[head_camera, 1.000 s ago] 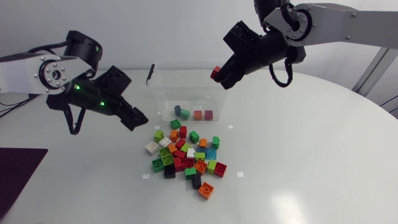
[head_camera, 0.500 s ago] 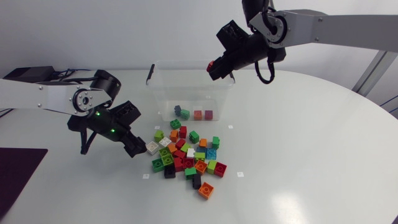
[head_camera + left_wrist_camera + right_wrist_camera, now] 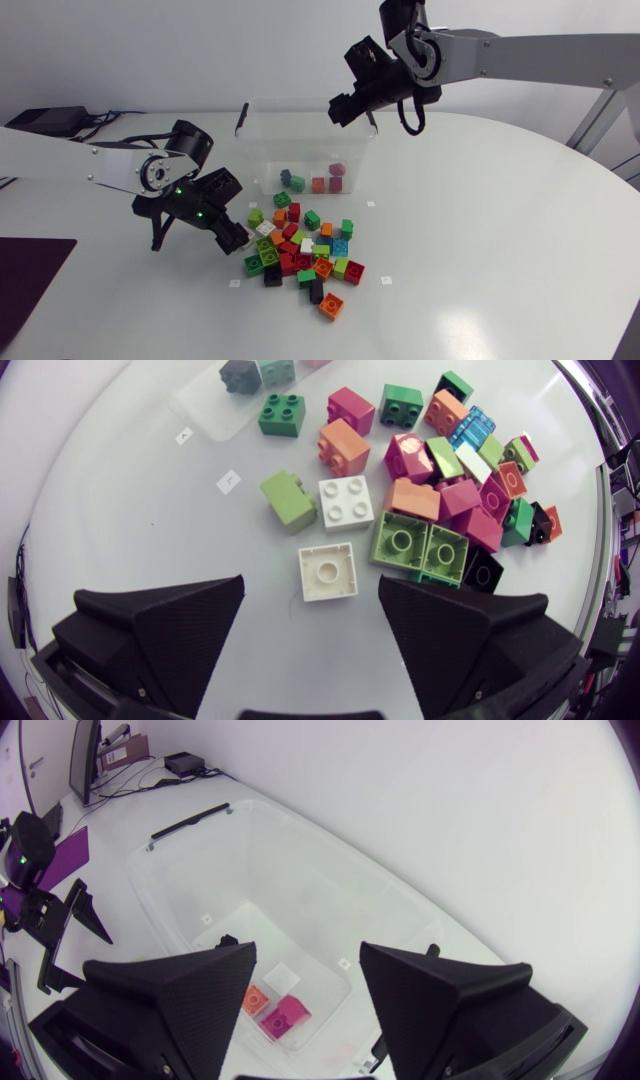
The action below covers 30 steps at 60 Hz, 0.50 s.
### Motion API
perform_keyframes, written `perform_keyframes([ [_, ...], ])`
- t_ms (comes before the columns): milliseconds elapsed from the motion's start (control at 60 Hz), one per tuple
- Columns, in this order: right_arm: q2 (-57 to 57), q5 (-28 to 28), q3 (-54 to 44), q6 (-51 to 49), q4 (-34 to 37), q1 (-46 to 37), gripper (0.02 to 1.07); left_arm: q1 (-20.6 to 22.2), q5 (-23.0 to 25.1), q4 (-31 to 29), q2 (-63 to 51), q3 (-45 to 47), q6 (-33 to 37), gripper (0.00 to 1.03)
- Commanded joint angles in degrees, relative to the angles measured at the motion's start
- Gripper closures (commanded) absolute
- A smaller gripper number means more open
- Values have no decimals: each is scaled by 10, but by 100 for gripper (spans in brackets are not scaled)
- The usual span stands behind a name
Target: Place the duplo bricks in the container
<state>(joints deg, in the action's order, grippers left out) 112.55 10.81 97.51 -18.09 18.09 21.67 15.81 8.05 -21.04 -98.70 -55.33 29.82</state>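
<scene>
White tabletop (image 3: 500, 250) carries a loose pile of duplo bricks (image 3: 300, 250) at its middle. Nearest the camera, an orange brick (image 3: 331, 306) lies alone at the pile's front edge, with a black brick (image 3: 316, 291) just behind it. Red, green, orange, blue and white pieces are packed close together further in.

The left gripper (image 3: 235, 236) sits low at the pile's left edge, its arm coming in from the left. In the left wrist view this gripper (image 3: 312, 585) has its jaws wide apart. A white brick lies upside down on the table between the fingertips, and neither finger touches it. Just beside that brick are two light green bricks side by side. Ahead of it lie a white four-stud brick (image 3: 346, 502) and a pale green brick (image 3: 288, 500).

Beyond the pile stands the clear plastic container (image 3: 255, 130). On its floor are a dark brick (image 3: 285, 177), a green brick (image 3: 297, 183), an orange brick (image 3: 318, 184) and a magenta brick (image 3: 337, 170).

Farthest back, the right gripper (image 3: 345, 108) hangs above the container's far right corner. The right wrist view looks down into the container (image 3: 330, 870) past this gripper (image 3: 308, 955). Its jaws stand apart with nothing held, and the orange (image 3: 253, 1000) and magenta (image 3: 285, 1017) bricks are on the floor below.
</scene>
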Motion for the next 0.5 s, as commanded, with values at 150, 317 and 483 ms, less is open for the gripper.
perform_keyframes([
  [150,-72,0,-55,11,-12,2,8,7,1,22,-49,6,1,11],
  [317,-153,11,-148,2,-9,-1,8,14,2,27,-67,-2,0,22],
  [483,-224,18,-249,-13,27,10,8,16,6,30,-72,-5,-6,50],
])
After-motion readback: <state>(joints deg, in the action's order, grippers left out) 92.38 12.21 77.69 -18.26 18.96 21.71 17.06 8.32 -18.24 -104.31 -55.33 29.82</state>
